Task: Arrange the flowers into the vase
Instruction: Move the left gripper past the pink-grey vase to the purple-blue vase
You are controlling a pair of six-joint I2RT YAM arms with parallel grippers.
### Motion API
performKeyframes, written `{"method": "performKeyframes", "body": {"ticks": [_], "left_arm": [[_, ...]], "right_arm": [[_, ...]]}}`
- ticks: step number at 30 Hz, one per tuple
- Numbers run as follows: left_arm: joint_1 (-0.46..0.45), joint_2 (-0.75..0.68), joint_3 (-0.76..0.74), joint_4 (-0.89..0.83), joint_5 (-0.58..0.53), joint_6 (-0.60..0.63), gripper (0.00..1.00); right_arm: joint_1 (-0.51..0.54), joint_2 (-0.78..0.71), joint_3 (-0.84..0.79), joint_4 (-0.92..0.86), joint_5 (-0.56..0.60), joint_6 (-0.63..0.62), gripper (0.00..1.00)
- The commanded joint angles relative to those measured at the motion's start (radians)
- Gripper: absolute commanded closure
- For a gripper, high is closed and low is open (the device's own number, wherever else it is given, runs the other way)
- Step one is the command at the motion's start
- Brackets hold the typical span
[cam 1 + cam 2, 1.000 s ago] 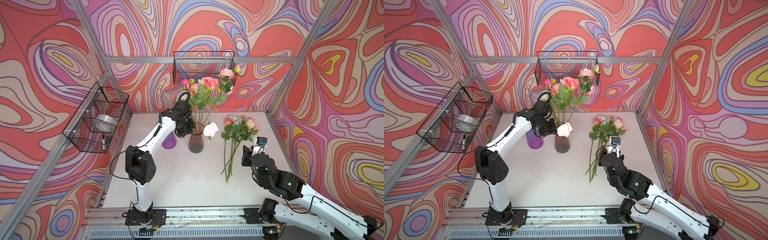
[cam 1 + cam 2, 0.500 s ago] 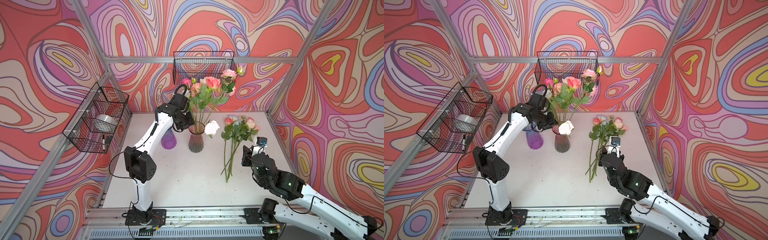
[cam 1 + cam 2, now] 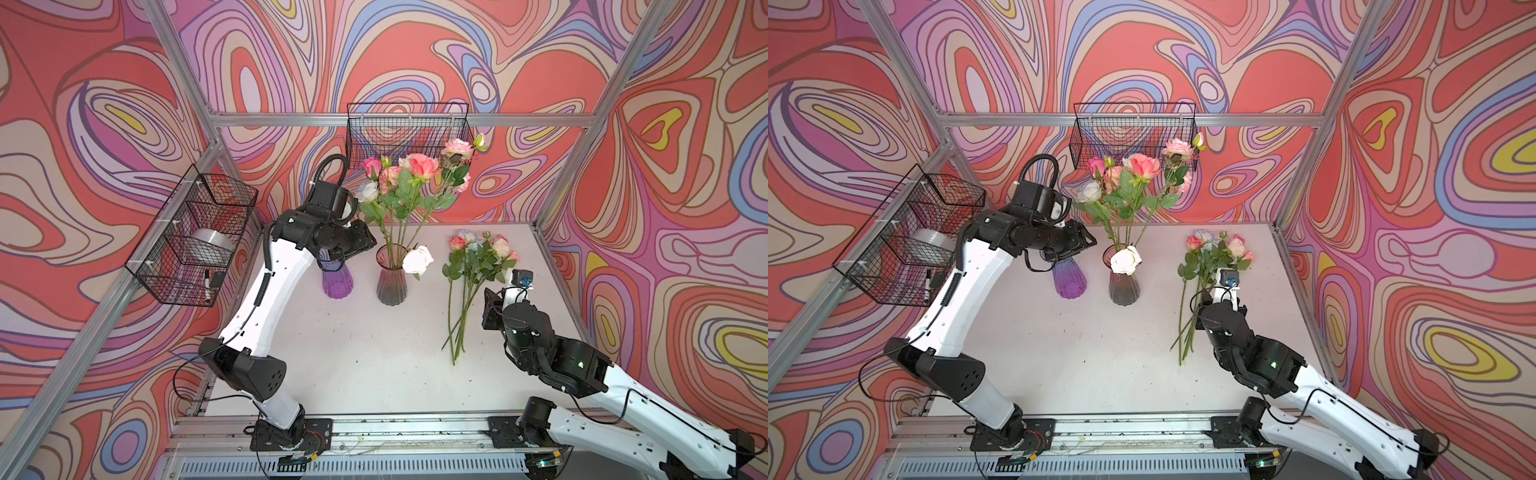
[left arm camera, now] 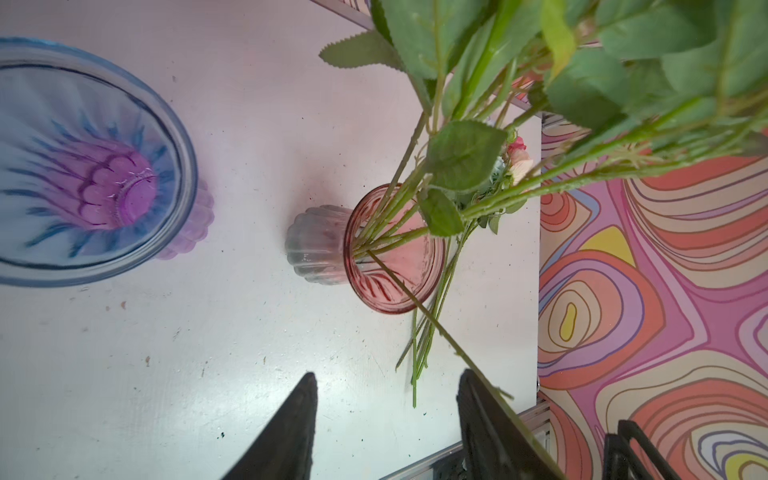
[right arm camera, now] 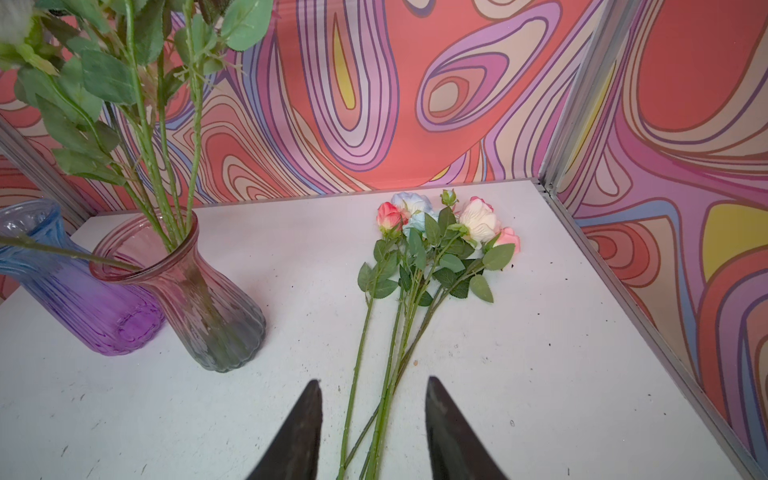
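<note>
Over half done: flowers (image 3: 409, 183) are standing in the vase (image 3: 390, 282) at the worktop's (image 3: 353, 353) back middle. A bunch (image 3: 469, 266) is lying near the right edge, unplaced. The left gripper (image 4: 387, 372) and right gripper (image 5: 372, 382) are both hovering with fingers apart, gripping nothing.

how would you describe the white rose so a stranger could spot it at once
On the table, the pink vase stands right of the purple vase in both top views. The white rose hangs low by the pink vase's rim. Every other bloom in that vase stands high above it.
</note>
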Motion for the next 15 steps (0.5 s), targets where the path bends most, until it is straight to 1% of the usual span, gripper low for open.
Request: {"method": "performKeyframes", "body": {"ticks": [1,3,4,7,9,11,13,15], "left_arm": [[0.087,-0.09,-0.062,-0.078,-0.026,0.053,0.48],[0.191,-0.132,-0.102,-0.069,0.018,0.058,0.51],[0.235,-0.145,-0.117,-0.066,0.019,0.065,0.51],[0.311,-0.129,-0.129,-0.065,0.032,0.094,0.5],[0.335,-0.095,-0.117,-0.075,-0.024,0.113,0.5],[0.346,-0.066,-0.109,-0.067,-0.052,0.133,0.49],[0.358,-0.022,-0.073,-0.081,-0.056,0.155,0.49],[0.358,0.022,-0.04,-0.106,-0.116,0.176,0.49]], "right_arm": [[0.005,0.002,0.035,-0.016,-0.014,-0.015,0.58],[0.005,0.004,0.036,-0.013,-0.018,-0.02,0.57],[0.004,0.007,0.037,-0.013,-0.019,-0.02,0.57],[0.005,0.023,0.04,-0.013,-0.024,-0.019,0.57],[0.005,0.032,0.04,-0.007,-0.03,-0.014,0.57],[0.005,0.035,0.04,-0.007,-0.036,-0.007,0.57],[0.004,0.032,0.04,-0.015,-0.039,0.0,0.56],[0.005,0.022,0.037,-0.021,-0.033,0.001,0.56]]}}
